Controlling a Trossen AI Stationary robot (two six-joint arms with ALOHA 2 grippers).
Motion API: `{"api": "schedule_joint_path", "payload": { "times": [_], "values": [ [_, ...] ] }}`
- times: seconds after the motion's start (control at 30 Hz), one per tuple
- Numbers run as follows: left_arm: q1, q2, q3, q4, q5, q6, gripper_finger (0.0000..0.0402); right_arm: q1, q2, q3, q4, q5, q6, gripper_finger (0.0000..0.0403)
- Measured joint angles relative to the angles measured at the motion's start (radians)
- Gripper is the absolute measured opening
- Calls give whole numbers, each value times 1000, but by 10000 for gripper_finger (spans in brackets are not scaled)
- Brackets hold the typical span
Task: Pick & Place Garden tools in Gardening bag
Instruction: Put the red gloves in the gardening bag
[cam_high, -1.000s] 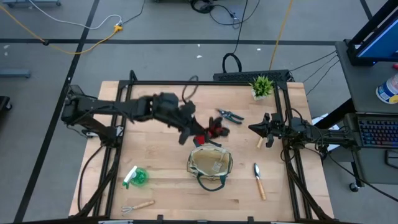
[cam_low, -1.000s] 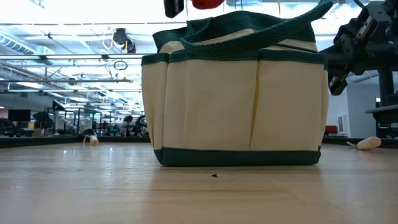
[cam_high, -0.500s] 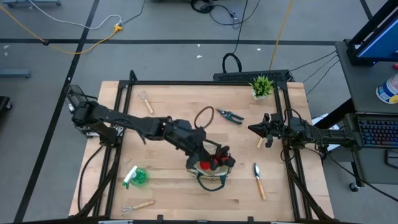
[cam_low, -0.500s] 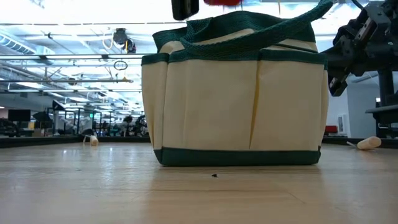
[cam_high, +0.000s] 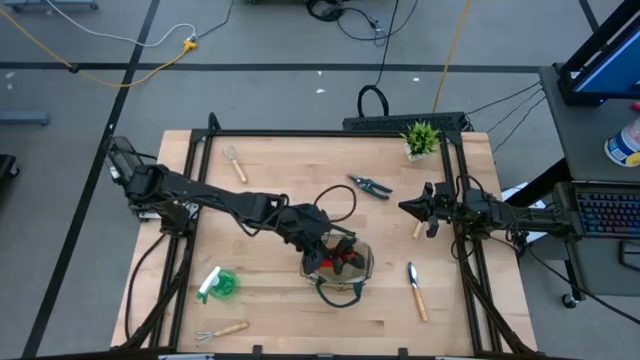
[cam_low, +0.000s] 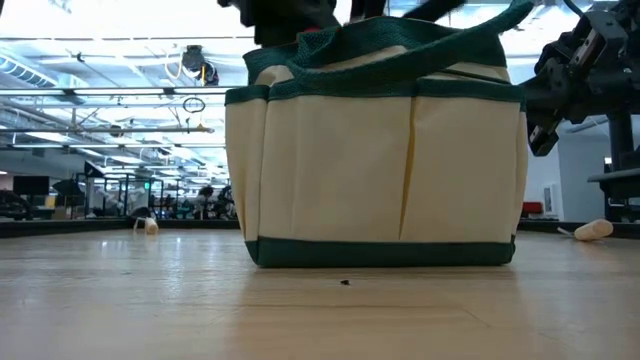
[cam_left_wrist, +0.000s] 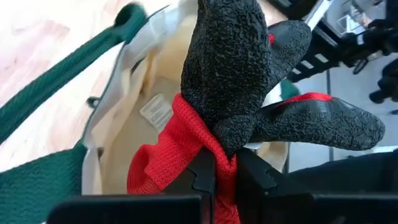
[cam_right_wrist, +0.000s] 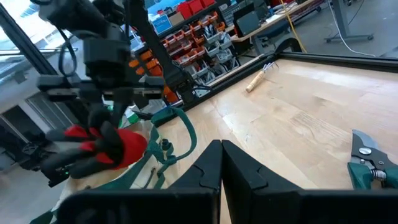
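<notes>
We see the left gripper (cam_high: 335, 252) clenched on the glove (cam_left_wrist: 249, 106), low centre of the high view, over the open bag (cam_high: 338, 266). The right gripper (cam_high: 408, 207) waits at mid right, jaws closed, empty.

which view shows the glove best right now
The left wrist view: the red-black glove fills the picture, pinched in the shut left gripper over the open gardening bag. The high view shows a small red patch at the bag's mouth, the right wrist view a side look, and the low view only a red sliver above the rim.
</notes>
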Motion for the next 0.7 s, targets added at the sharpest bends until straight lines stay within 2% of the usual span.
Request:
{"api": "schedule_joint_path", "payload": {
  "times": [0.27, 0.7],
  "values": [
    [-6, -2, 0, -12, -71, -13, 27, 0, 0, 0, -1, 0, 0, 0],
    [-8, 17, 1, -35, -59, 46, 27, 0, 0, 0, -1, 1, 1, 0]
  ]
}}
